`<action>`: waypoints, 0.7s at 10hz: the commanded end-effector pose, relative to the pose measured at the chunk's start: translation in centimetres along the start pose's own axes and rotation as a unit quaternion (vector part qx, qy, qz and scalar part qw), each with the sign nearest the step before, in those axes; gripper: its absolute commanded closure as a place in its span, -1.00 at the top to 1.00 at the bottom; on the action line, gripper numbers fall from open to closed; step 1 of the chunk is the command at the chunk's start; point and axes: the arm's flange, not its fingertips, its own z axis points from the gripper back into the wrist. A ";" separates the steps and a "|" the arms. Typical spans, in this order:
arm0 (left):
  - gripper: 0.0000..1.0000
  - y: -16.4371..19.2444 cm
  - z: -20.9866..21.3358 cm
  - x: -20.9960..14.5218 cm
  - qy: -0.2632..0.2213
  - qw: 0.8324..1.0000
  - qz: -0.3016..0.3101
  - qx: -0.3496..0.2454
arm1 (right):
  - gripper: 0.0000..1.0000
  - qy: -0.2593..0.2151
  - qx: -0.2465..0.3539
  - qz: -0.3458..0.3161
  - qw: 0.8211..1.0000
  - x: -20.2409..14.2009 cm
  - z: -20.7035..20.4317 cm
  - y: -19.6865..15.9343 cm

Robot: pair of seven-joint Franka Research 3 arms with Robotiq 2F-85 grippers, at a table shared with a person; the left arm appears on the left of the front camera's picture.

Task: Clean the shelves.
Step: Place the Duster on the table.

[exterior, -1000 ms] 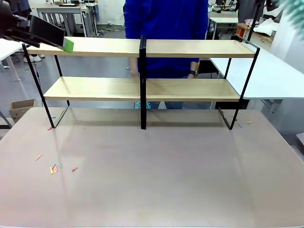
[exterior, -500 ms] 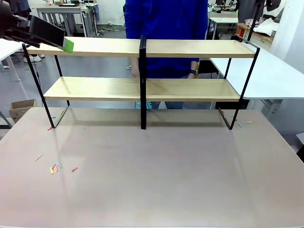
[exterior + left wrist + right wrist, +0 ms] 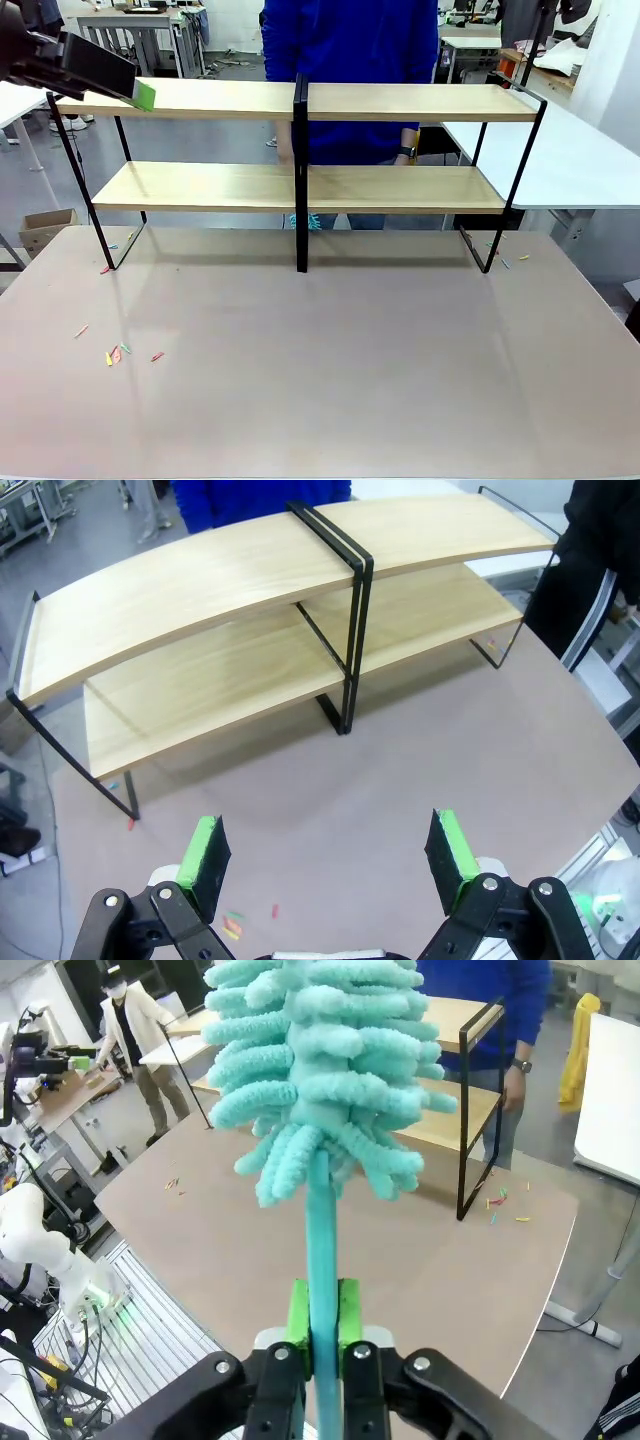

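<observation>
The shelves (image 3: 400,188) stand across the far half of the table, two light-wood boards in a thin black frame with a central post (image 3: 300,170); both boards look bare. My left gripper (image 3: 143,95) hovers at the top board's left end. In the left wrist view it (image 3: 328,855) is open and empty, high above the table, with the shelves (image 3: 220,590) ahead. My right gripper (image 3: 322,1325) is shut on the handle of a fluffy teal duster (image 3: 330,1080), which points up in front of the camera. The shelves (image 3: 450,1110) lie beyond its head.
A person in a blue top (image 3: 345,40) stands behind the shelves. Small coloured scraps (image 3: 118,353) lie on the table at front left, more by the right frame leg (image 3: 505,260). A white table (image 3: 560,150) adjoins at the right. A cardboard box (image 3: 45,228) sits on the floor.
The blurred teal duster at the front view's top right corner a second ago has left that view. The left gripper and shelves have not moved.
</observation>
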 end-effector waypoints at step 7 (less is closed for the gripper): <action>1.00 0.1 0.0 -0.2 -0.001 1.000 0.000 0.002 | -0.75 0.000 0.000 0.000 1.000 0.0 0.0 0.0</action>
